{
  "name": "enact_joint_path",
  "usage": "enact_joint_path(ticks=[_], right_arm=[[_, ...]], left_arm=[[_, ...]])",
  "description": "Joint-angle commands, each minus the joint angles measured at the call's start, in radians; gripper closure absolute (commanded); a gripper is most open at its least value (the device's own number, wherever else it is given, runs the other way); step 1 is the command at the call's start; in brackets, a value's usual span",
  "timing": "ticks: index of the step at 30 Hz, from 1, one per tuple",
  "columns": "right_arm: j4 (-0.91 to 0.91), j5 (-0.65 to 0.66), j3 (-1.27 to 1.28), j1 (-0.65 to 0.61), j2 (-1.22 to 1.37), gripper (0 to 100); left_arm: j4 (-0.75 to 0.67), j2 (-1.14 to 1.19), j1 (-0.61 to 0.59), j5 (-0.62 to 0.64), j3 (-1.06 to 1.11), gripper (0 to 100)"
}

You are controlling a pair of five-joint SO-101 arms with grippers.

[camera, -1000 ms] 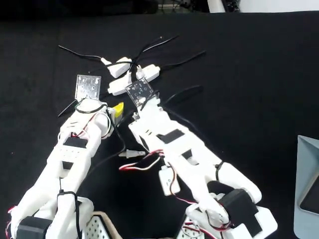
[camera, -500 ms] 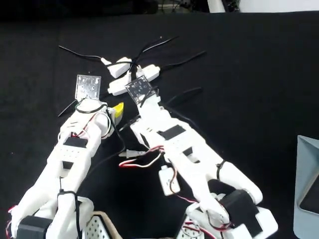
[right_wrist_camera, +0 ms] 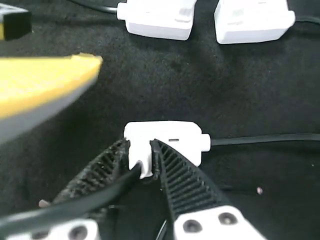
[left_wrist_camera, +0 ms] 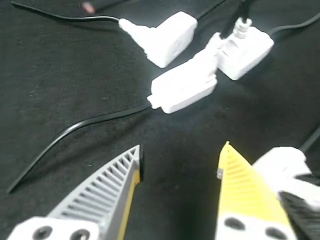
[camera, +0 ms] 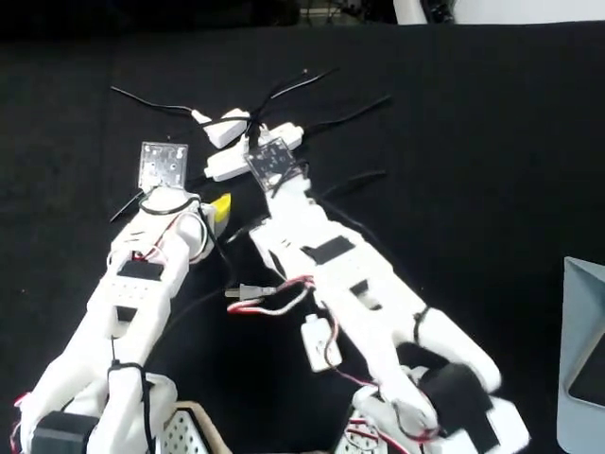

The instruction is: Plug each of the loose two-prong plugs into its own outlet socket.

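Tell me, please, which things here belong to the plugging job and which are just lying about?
For the job: the socket at the right hand; the pinched plug; the second socket; the third socket; the loose plug on the table.
Lying about: the grey tray at the right edge; the dark flat thing in it.

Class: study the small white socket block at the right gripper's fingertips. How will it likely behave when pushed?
The white socket block looks small and light, so the plug in the right gripper may shove it along the cloth. Its thin cable probably anchors little. Flat sides: unlikely to roll.
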Motion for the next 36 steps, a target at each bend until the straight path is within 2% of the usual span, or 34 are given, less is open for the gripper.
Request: enact_joint_path(ticks=[1, 7, 11, 15, 24, 36], right_arm=[[-0.066, -0.011, 0.050, 0.023, -0.110, 98.7], [-0.098, -0.012, 0.079, 0.021, -0.143, 98.7], [-0.183, -0.014, 0.074, 0.021, -0.070, 98.7], [-0.192, -0.012, 0.039, 0.020, 0.005, 98.7], [-0.015, -0.021, -0.074, 0.020, 0.030, 98.7], [0.037, -0.054, -0.208, 0.020, 0.148, 98.7]], left_arm=[[-0.009, -0.017, -0.044, 0.009, -0.042, 75], [-0.009, -0.017, -0.054, 0.009, -0.042, 75], [-0.009, -0.017, -0.054, 0.009, -0.044, 75], [-0.009, -0.017, -0.054, 0.009, -0.044, 75], [-0.009, -0.017, -0.054, 0.009, -0.044, 75], [-0.009, -0.017, -0.054, 0.009, -0.042, 75]])
